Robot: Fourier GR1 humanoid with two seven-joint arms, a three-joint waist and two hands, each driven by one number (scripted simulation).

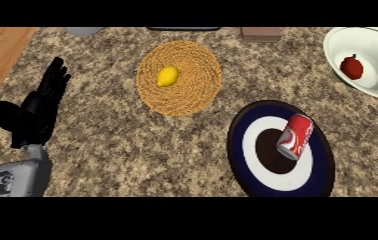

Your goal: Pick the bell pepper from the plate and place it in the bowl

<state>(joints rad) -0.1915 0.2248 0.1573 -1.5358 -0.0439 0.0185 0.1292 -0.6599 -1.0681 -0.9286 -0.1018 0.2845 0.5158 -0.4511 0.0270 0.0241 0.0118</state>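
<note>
A small red bell pepper (352, 67) with a dark stem lies inside the white bowl (347, 39) at the right edge, which cuts the bowl off. A dark blue plate (244, 129) with a white ring sits at the lower right. A red soda can (295, 136) lies on its side on that plate. My left hand (40, 109) rests at the far left with its fingers straight and pointing up, holding nothing and far from the bowl and plate. My right hand does not show.
A round woven straw mat (192, 94) in the middle holds a yellow lemon-like fruit (167, 76). Along the far edge stand a grey object (83, 31), a dark item (183, 28) and a brown box (260, 33). A wooden strip (13, 44) borders the counter at upper left.
</note>
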